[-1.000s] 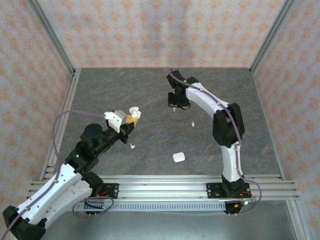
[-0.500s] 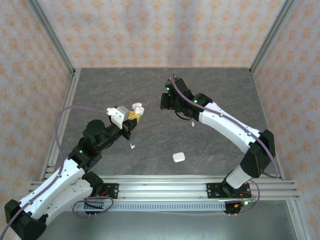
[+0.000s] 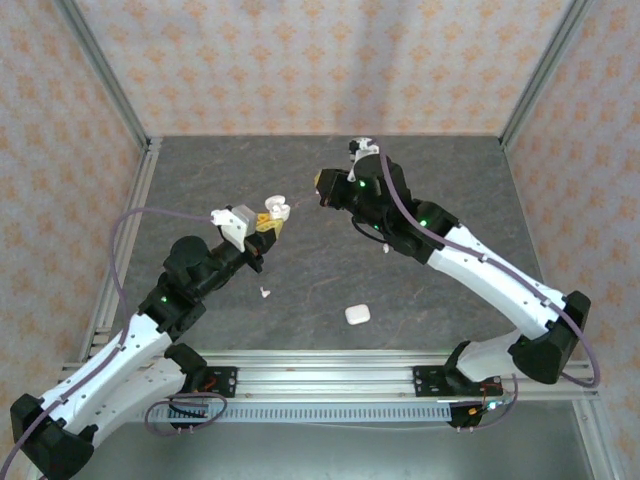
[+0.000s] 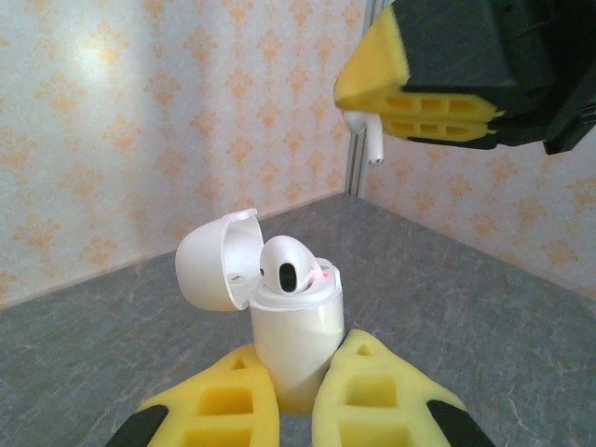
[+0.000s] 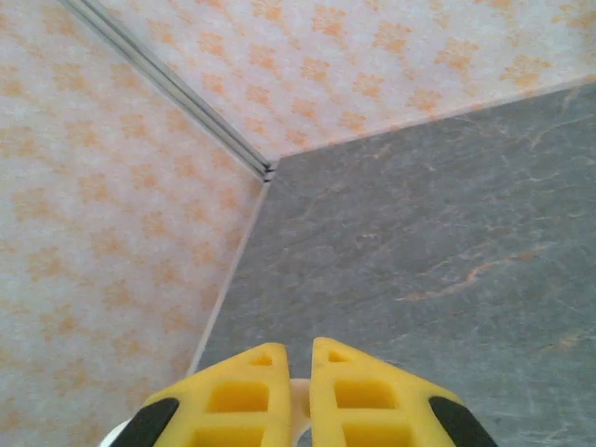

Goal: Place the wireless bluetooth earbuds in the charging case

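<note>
Altogether four earbuds point(image 3: 265, 293) point(image 3: 385, 247) point(image 4: 284, 265) point(image 4: 365, 132), two white cases point(image 3: 357, 314) point(image 4: 293, 331).

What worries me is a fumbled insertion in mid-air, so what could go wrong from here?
The right gripper pinches the held earbud only at its head, stem hanging free, so it could slip out on the way down. The seated earbud and the open lid crowd the top of the case; a slightly off approach might knock either. The left gripper clamps only the case's lower part, so a push from above may tilt it or slide it down.
</note>
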